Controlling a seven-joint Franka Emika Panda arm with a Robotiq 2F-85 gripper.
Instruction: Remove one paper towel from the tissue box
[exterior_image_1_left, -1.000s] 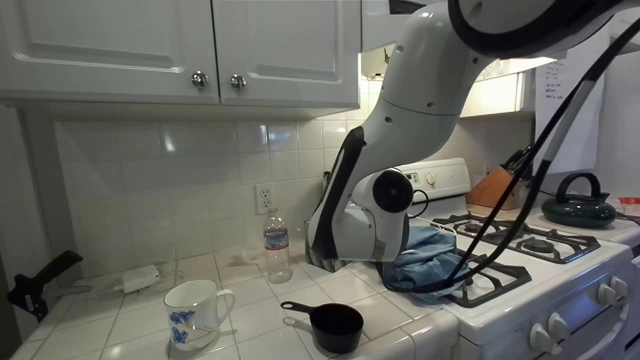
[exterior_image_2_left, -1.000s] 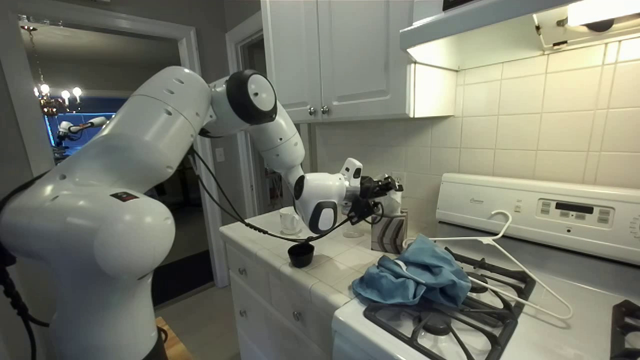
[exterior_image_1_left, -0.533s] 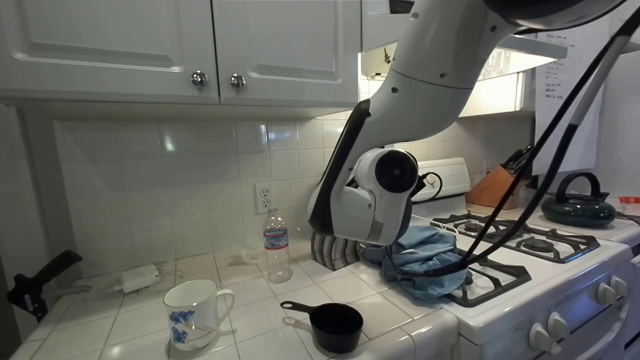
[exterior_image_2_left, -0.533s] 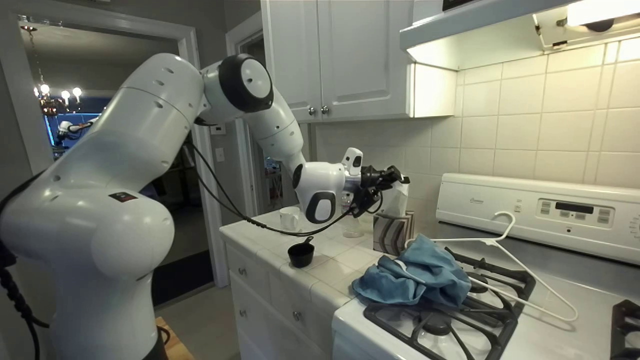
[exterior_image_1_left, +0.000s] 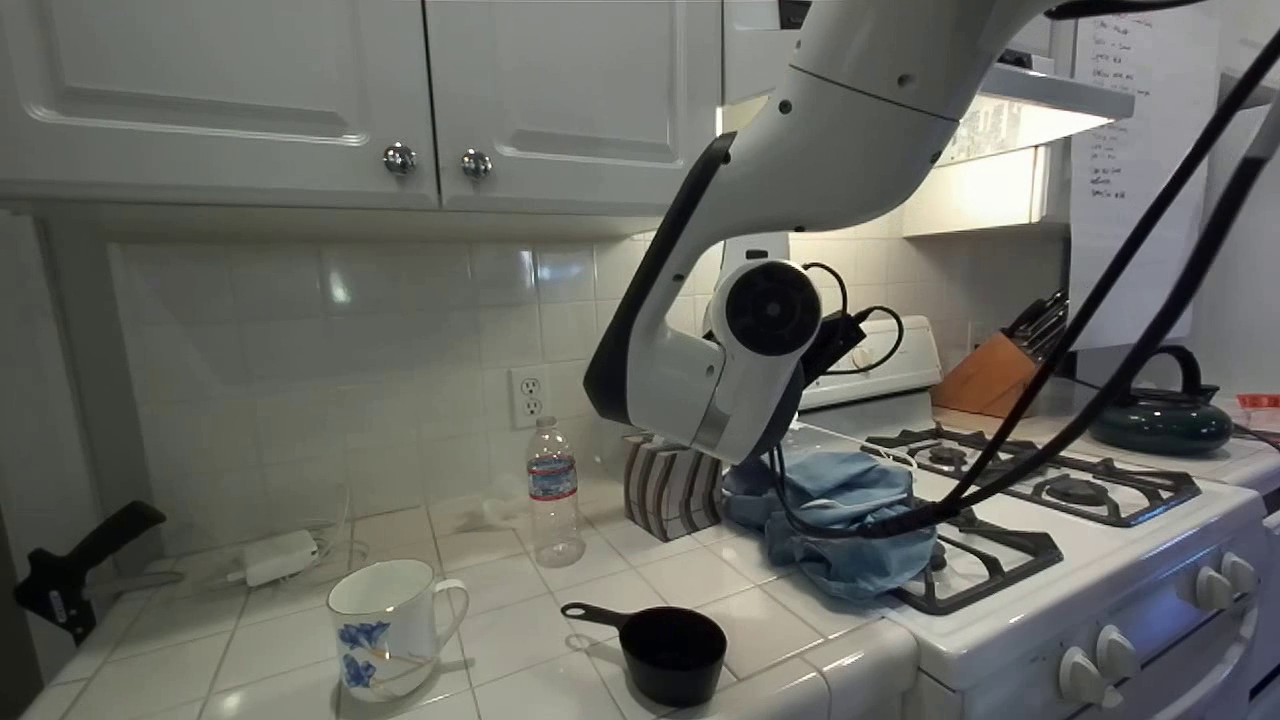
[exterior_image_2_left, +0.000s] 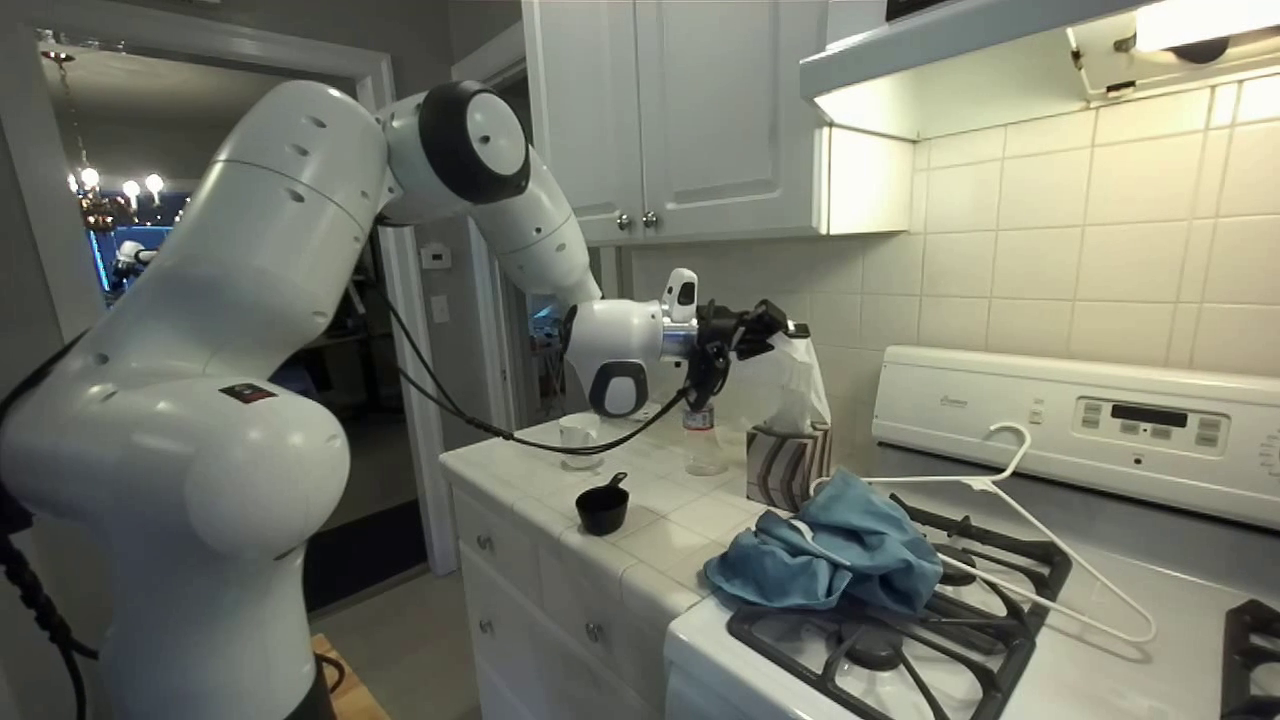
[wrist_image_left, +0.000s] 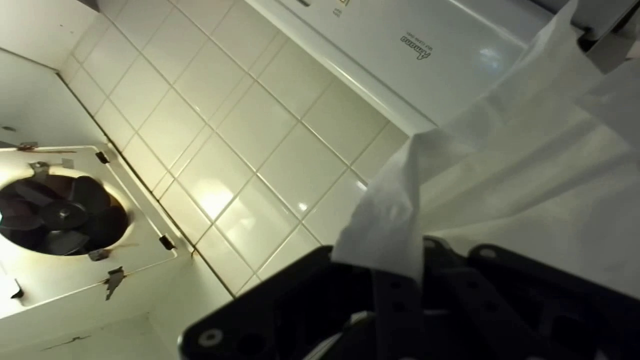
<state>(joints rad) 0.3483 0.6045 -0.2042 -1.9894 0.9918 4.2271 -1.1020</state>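
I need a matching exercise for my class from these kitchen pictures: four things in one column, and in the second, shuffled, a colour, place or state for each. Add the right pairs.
Column 1
1. Tissue box
2. Paper towel
3. Cloth
4. Plastic bottle

Column 2
A. Blue and crumpled
B. Clear, upright on the counter
C. Wavy striped sides
D. White, pinched in the gripper

Right pairs: 1-C; 2-D; 3-A; 4-B
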